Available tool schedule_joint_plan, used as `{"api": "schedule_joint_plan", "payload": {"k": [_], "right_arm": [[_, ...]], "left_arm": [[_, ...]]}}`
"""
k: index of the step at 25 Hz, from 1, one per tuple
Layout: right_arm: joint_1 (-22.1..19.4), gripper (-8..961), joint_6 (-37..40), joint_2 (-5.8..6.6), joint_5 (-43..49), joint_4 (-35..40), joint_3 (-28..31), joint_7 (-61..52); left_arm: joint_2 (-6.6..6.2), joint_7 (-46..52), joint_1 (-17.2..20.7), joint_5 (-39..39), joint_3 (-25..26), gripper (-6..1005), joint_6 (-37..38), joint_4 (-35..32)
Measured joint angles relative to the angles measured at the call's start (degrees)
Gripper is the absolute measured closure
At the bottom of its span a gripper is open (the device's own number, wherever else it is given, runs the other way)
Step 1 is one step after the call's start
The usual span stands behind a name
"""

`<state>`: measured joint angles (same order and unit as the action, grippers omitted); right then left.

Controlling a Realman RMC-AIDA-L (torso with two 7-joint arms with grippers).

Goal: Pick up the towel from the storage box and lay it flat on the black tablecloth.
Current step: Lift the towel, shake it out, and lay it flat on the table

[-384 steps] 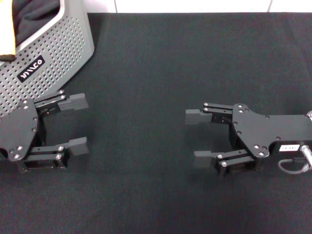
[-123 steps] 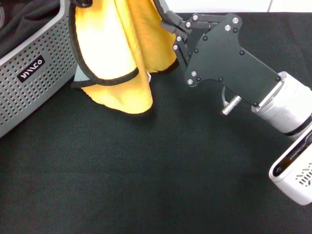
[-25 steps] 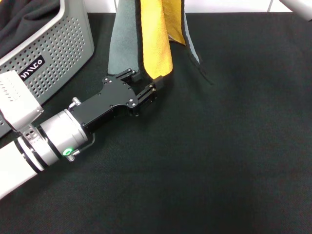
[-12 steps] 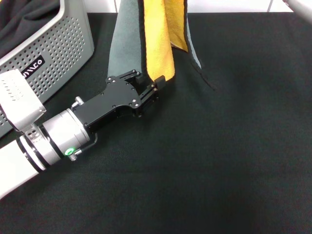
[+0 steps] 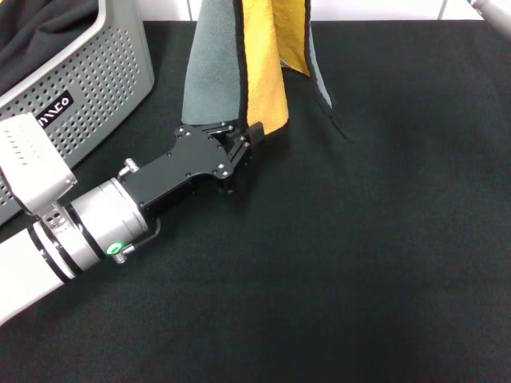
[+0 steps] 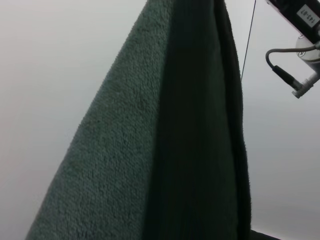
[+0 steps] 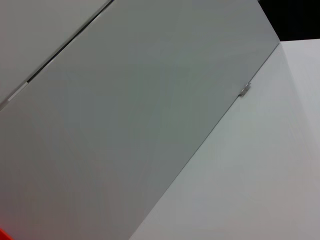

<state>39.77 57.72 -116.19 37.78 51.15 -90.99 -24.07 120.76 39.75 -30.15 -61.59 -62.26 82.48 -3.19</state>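
- The towel [image 5: 263, 60] hung in vertical folds from above the head view's top edge, over the far part of the black tablecloth [image 5: 359, 239]; its yellow-orange face showed beside a grey-green face, with dark edging between them.
- The left gripper [image 5: 242, 142] reached up from the near left to the towel's lowest corner, and its jaws were closing on that bottom edge.
- In the left wrist view the towel [image 6: 165, 140] filled the middle as a grey-green and dark hanging fold against a pale background.
- The storage box [image 5: 88, 76], grey with perforated walls and a white-lettered logo, stood at the far left on the tablecloth, well apart from the towel, with black fabric [image 5: 40, 28] inside it.
- The right gripper's jaws were nearly shut; the right wrist view showed only pale flat surfaces.
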Motion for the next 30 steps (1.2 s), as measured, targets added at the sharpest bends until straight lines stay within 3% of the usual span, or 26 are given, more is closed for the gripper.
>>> {"api": "schedule_joint_plan", "payload": {"k": [1,10,12,15,17,20,23,26,30], "right_arm": [[-0.1,921,0.1,0.00,0.0,0.0,0.0,0.0],[-5.0,919,2.2,0.15,0.0,1.3,0.6,-1.4],[-7.3,918,3.5,0.08,-0.1,1.3,0.6,-2.4],[-11.3,918,6.1,0.12,-0.9,1.4,0.5,-6.1],[-13.6,917,8.3,0.35,-1.0,1.4,0.5,-9.1],[-17.8,916,14.2,1.26,-0.9,1.4,1.3,-17.2],[-21.3,915,22.3,2.20,-0.4,0.3,2.3,-25.0],[-24.5,915,29.7,2.32,-0.2,-0.5,3.2,-30.2],[-27.8,913,38.2,2.37,-0.1,-0.6,3.6,-35.9]], "left_arm": [[0.00,0.0,0.0,-0.1,-0.1,888,0.0,0.0],[-0.69,1.0,0.0,-1.3,-1.7,953,2.9,-0.9],[-1.32,3.4,0.7,-1.4,-3.3,965,3.9,-3.1],[-2.95,10.1,4.3,-3.6,-5.4,965,5.2,-12.6],[-4.70,15.6,7.0,-6.7,-5.6,965,8.1,-20.1],[-8.37,24.4,9.7,-10.1,-5.3,966,14.3,-29.0],[-12.65,30.6,10.1,-12.7,-5.3,966,20.4,-35.5],[-16.32,36.1,9.5,-15.0,-5.2,966,25.4,-40.6],[-19.02,42.3,8.3,-17.0,-3.8,967,32.1,-46.4]]}}
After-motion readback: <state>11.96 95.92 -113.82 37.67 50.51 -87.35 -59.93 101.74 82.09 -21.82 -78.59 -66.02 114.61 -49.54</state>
